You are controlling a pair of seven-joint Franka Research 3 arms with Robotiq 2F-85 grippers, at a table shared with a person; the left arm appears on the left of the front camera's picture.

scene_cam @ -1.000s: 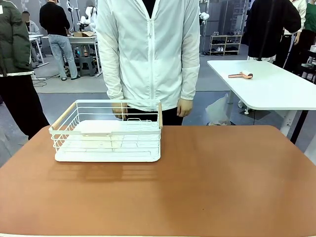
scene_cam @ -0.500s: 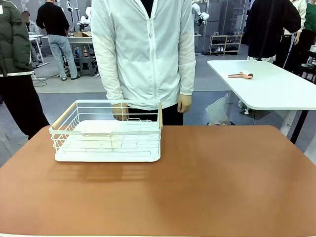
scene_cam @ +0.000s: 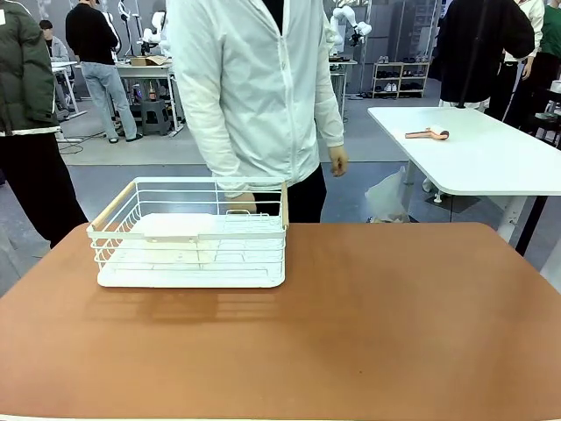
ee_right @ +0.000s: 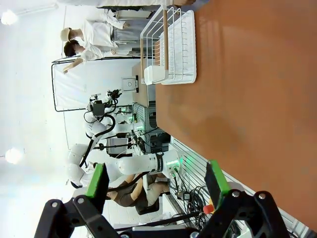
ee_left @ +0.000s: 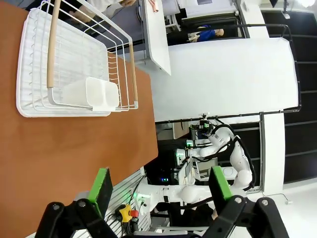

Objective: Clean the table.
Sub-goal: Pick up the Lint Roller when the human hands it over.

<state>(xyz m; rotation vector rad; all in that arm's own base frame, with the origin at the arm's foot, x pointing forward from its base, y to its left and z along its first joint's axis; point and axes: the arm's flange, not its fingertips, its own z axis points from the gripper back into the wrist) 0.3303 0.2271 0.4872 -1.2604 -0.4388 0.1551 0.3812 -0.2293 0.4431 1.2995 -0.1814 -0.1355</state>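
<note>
The left hand and the right hand are both open and empty. The white wire rack stands on the far left of the worktop, its long side crosswise, nearer to the left hand.

The rack sits far-left on the table, person behind.

table: smooth matt top | dish rack: white coated wire, wooden handles | jacket: thin white cloth

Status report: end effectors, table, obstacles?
Left end effector, right end effector: both open, empty. White rack on table. Person's hand by rack's far rim.
</note>
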